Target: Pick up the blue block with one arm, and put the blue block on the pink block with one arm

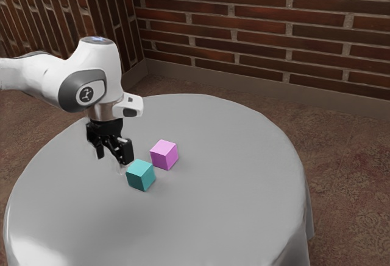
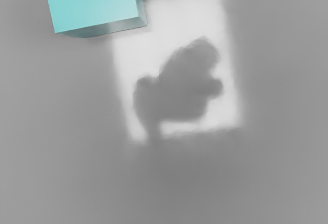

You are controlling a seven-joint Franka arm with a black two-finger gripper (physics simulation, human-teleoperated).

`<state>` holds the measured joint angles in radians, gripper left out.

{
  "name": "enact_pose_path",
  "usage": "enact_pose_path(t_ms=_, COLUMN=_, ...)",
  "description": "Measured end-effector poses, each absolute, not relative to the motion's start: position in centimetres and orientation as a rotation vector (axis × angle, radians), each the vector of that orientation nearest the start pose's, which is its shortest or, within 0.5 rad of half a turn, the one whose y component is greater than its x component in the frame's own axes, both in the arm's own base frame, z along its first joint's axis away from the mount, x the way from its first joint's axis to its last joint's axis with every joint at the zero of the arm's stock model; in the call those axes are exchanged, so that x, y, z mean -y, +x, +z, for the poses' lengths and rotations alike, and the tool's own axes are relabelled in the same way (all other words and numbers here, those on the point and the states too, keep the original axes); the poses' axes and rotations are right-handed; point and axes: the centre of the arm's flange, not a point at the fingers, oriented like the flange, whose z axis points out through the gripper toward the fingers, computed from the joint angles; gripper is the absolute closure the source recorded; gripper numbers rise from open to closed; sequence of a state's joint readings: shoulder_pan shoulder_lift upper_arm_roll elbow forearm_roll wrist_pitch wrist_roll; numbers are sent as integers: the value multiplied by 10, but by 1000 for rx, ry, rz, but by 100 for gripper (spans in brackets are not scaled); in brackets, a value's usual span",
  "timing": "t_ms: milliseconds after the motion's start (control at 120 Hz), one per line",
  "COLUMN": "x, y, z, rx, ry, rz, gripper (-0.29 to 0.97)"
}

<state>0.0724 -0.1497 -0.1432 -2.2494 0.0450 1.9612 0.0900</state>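
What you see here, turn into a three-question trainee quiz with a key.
1. Which is nearer the jaws: the blue block or the pink block?
2. True or false: the blue block sits on top of the pink block.
3. The jaws are: A) shut on the blue block; B) open, low over the table beside the blue block; C) shut on the pink block.
Key: 1 blue block; 2 false, both lie on the table; 3 B.
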Motion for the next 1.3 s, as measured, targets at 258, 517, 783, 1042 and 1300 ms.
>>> enact_pose_path(t_ms=258, x=31, y=506, z=371, rx=-242, ry=-3083, rz=198, gripper=0)
enact_pose_path(t_ms=517, x=21, y=537, z=349, rx=-204, ry=-3098, rz=196, gripper=0)
enact_pose_path(t_ms=783, x=-5, y=559, z=335, rx=-185, ry=-3106, rz=205, gripper=0)
enact_pose_path(t_ms=1042, x=-12, y=575, z=309, rx=-221, ry=-3116, rz=258, gripper=0)
enact_pose_path(t_ms=1300, x=-12, y=584, z=294, rx=-263, ry=-3120, rz=279, gripper=0)
